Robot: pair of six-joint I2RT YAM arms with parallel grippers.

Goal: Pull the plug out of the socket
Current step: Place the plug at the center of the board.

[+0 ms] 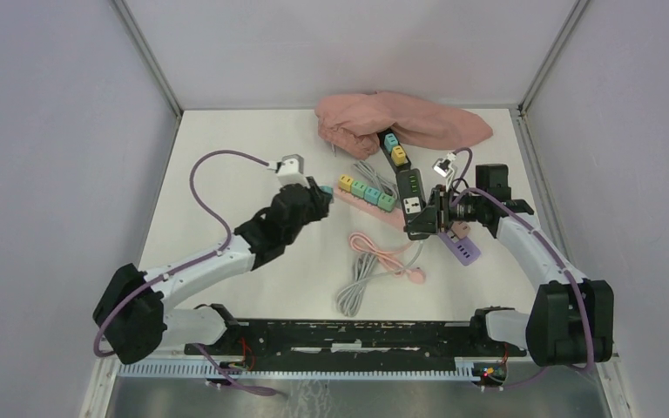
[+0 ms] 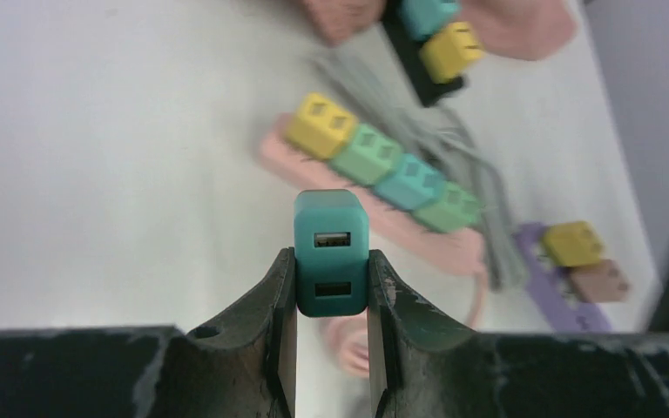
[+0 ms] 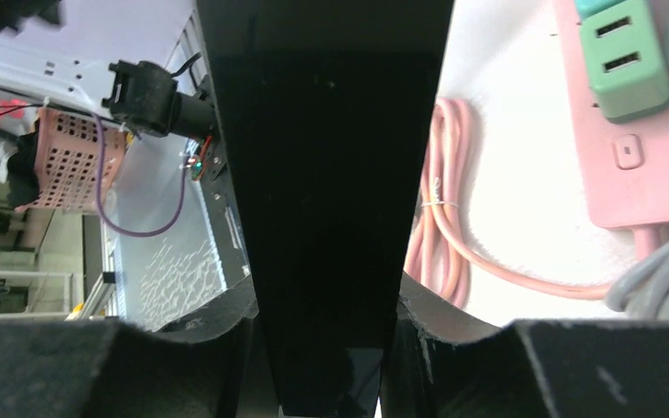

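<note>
My left gripper (image 1: pixel 320 193) (image 2: pixel 332 261) is shut on a teal two-port USB plug (image 2: pixel 332 239), held clear of the table. The plug is apart from the pink socket strip (image 1: pixel 373 211) (image 2: pixel 453 248), just off its left end. That strip carries a yellow plug (image 2: pixel 320 124) and three green and blue ones in a row. My right gripper (image 1: pixel 420 222) (image 3: pixel 327 300) is shut on the near end of a black socket strip (image 3: pixel 331 157), which fills its view. Another black strip behind it holds teal and yellow plugs (image 1: pixel 395 148).
A pink cloth (image 1: pixel 401 122) lies at the back. A purple strip (image 1: pixel 463 250) with plugs lies under the right arm. A coiled pink cable (image 1: pixel 383 257) and a grey cable (image 1: pixel 354 287) lie in front of the strips.
</note>
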